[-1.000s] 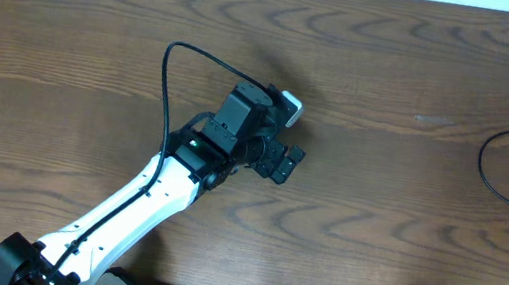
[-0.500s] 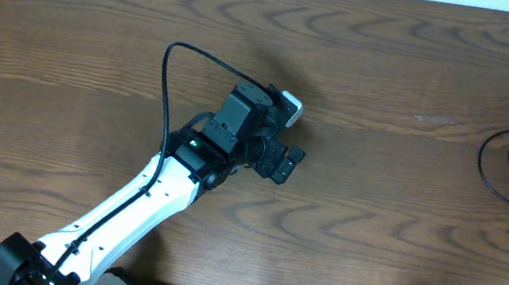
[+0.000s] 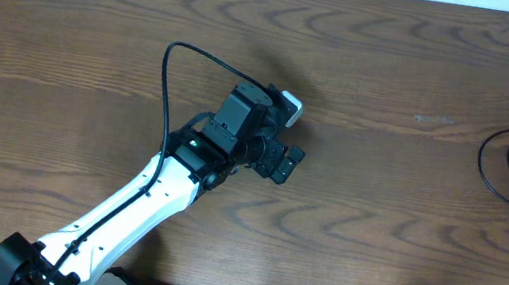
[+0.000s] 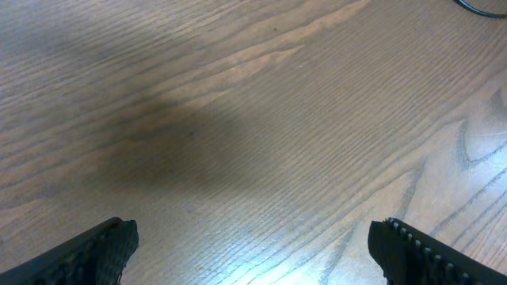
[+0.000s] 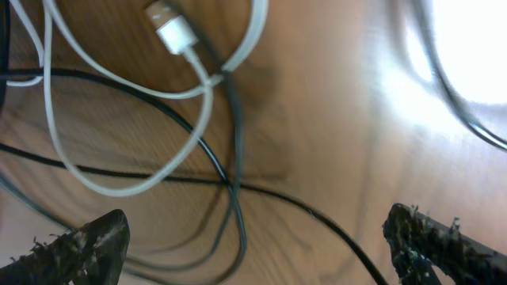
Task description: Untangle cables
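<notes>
Where the table (image 3: 398,63) meets its right edge, the overhead view shows the black cable (image 3: 482,156) as thin dark arcs. One strand curves down from the far right corner, and two overlapping open loops lie below it at mid-edge, running out of the picture. The white cable does not appear in that view.

The right wrist view shows both cords close up on the wood. The white cable (image 5: 115,190) forms a loose drop-shaped loop whose strands cross near the top. Its small pale plug (image 5: 170,33) lies flat just beside that crossing. The black cable (image 5: 158,176) is thinner. One strand runs across under the white loop's lower part and on toward the lower right, while another sweeps down through the loop and meets the first. Which cord lies on top at each crossing cannot be told, as the picture is blurred. A further dark strand curves through the glare at the upper right.

The right gripper (image 5: 257,245) hangs over this tangle with its fingers spread wide and nothing clamped between them.

The left gripper (image 4: 253,257) sits near the table's middle (image 3: 280,162), well apart from the cables. Its fingers are spread wide over bare wood, holding nothing.
</notes>
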Controlling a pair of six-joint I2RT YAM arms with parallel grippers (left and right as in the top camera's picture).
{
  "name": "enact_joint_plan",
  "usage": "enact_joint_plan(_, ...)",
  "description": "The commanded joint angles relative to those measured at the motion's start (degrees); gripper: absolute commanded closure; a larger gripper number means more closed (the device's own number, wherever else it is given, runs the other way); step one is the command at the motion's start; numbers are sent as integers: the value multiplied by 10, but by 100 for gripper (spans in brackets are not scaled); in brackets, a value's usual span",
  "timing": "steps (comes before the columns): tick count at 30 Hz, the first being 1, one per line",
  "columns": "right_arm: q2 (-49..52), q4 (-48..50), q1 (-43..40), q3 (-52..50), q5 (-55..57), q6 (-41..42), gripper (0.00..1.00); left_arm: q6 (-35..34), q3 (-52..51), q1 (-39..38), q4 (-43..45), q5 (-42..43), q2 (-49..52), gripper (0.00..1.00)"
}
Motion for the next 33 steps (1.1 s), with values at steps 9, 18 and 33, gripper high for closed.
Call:
enact_joint_plan(9,-208,-54,-107,3,52,46,1,0,2,1,-1,7,-3,2)
enact_joint_plan(18,-231,37,0,3,-395,-336,1,5,2,1,19,6,-3,2)
enact_joint_plan(33,-263,-260,289,1,-493,-968,1,-63,2,1,-13,-102,-209,2)
